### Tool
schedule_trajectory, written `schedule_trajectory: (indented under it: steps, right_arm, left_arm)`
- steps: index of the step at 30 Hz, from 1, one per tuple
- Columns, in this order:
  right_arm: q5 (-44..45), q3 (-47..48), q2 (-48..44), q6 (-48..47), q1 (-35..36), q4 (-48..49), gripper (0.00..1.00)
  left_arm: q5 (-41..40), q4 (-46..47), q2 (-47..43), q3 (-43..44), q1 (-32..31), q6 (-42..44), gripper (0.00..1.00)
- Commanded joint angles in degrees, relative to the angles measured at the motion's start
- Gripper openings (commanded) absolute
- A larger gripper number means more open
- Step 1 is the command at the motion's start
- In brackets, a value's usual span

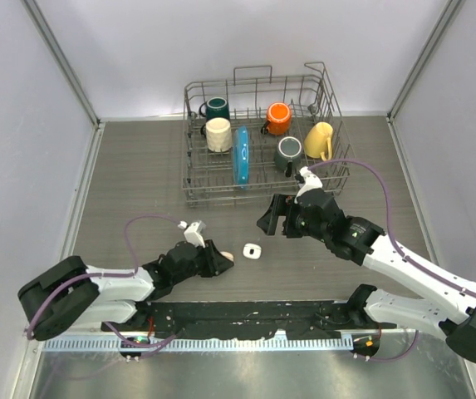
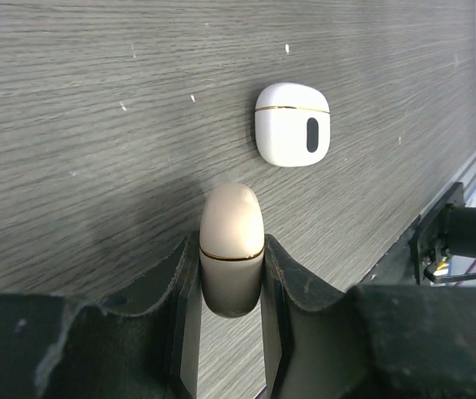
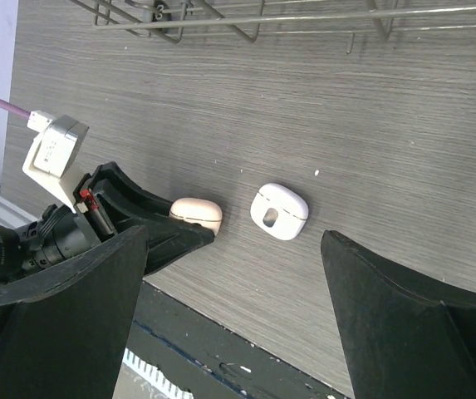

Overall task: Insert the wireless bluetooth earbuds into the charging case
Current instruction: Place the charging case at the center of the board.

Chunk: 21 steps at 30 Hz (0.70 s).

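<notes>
Down on the grey table (image 1: 138, 166), the left gripper (image 2: 230, 246) pinches a closed cream charging case (image 2: 231, 223) by its sides, rounded end poking forward. A shut white charging case (image 2: 292, 125) lies just beyond, not touching it. The right gripper (image 3: 238, 320) hovers over both, jaws spread wide, near the wire dish rack (image 1: 221, 199).

Case (image 2: 231, 212) between left tool (image 2: 232, 246) jaws; second case (image 2: 292, 123) on table (image 2: 96, 125) just right; rack (image 1: 262, 184) behind, mugs (image 1: 278, 118) inside.
</notes>
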Motion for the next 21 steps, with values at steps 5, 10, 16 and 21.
schedule_trajectory:
  steps: [5, 10, 16, 21]
  right_arm:
    - [2.46, -0.36, -0.79, 0.71, 0.04, 1.44, 0.91]
    - [3.07, -0.36, -0.7, 0.62, -0.05, 1.0, 0.91]
    - [3.95, -0.88, -1.49, 0.71, -0.05, 0.47, 0.91]
    - [4.31, -1.41, -1.85, 0.71, -0.05, 0.38, 0.91]
  left_arm:
    - [5.02, 18.25, 11.41, 1.13, 0.87, -2.4, 0.07]
    - [6.61, 20.79, 16.79, 3.08, 0.79, -4.06, 0.2]
    - [3.1, 20.46, 16.36, 0.71, 0.79, -6.96, 0.39]
    - [-0.67, 8.17, 10.4, 2.11, 0.87, -5.21, 0.54]
